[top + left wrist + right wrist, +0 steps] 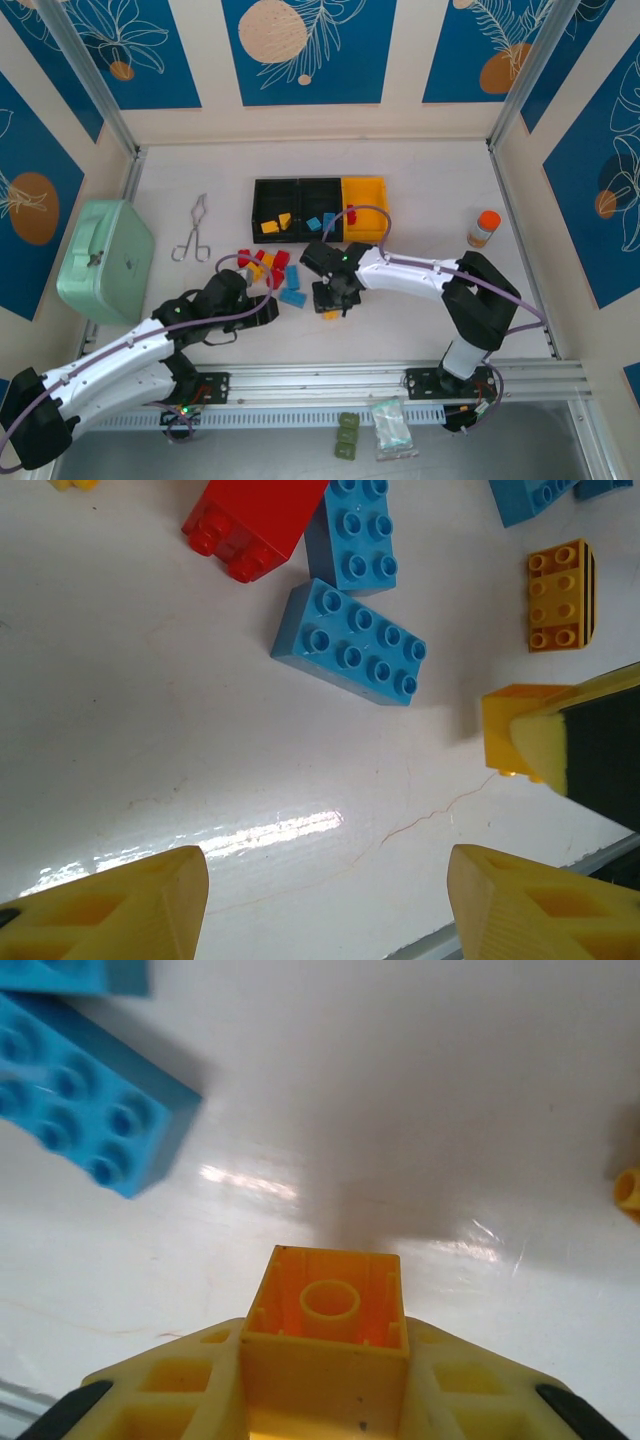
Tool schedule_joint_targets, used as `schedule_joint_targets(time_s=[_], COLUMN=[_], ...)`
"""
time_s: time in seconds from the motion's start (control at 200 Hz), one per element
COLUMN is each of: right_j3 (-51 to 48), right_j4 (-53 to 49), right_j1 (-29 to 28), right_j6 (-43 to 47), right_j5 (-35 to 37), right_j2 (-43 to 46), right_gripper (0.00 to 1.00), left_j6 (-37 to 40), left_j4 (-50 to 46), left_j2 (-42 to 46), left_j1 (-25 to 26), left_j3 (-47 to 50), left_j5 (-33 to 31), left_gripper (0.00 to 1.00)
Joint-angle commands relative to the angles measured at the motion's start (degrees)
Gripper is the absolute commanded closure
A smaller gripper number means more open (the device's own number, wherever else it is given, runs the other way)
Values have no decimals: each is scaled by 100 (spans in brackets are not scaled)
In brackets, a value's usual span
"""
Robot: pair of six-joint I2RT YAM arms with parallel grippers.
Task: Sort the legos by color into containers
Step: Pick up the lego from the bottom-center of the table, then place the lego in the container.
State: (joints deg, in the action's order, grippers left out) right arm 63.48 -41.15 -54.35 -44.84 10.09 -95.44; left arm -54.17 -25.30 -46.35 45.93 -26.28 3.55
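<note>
Beside the loose legos (268,265), the right gripper (325,1390) pinched a yellow brick (330,1305), likely needing a lift toward the leftmost black bin (258,205).

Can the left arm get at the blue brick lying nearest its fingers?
Probably yes: the left end effector is open, only bare table before the blue brick; the right end effector, gripping a yellow brick, sits aside.

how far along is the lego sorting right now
Partly done. A couple of yellow bricks lie in the left black bin, blue ones in the middle black bin, a red one at the yellow bin. In hand: the right gripper is shut on a yellow brick. Left: the loose pile of red, yellow and blue bricks, with the left gripper open beside it.
</note>
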Motion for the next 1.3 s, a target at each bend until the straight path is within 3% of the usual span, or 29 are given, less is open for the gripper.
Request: schedule_joint_targets(time_s=[0.0, 0.45, 0.805, 1.221, 1.296], right_j3=[369, 2622, 5029, 8734, 9023], right_j4=[-114, -282, -653, -1787, -1824], right_j1=[192, 948, 1180, 1365, 1391], right_j6=[283, 1001, 983, 769, 690], right_j5=[-27, -308, -630, -432, -478], right_j2=[178, -1001, -2789, -5232, -5433], right_gripper=[68, 68, 67, 64, 64], left_j6=[-85, -269, -346, -410, -420], left_j4=[103, -80, -239, -283, -302], left_j2=[-24, 222, 368, 475, 502], left_j1=[2, 9, 5, 10, 11], left_j3=[58, 97, 115, 198, 220], left_j5=[-30, -171, -228, -256, -254], left_gripper=[36, 36, 36, 36, 36])
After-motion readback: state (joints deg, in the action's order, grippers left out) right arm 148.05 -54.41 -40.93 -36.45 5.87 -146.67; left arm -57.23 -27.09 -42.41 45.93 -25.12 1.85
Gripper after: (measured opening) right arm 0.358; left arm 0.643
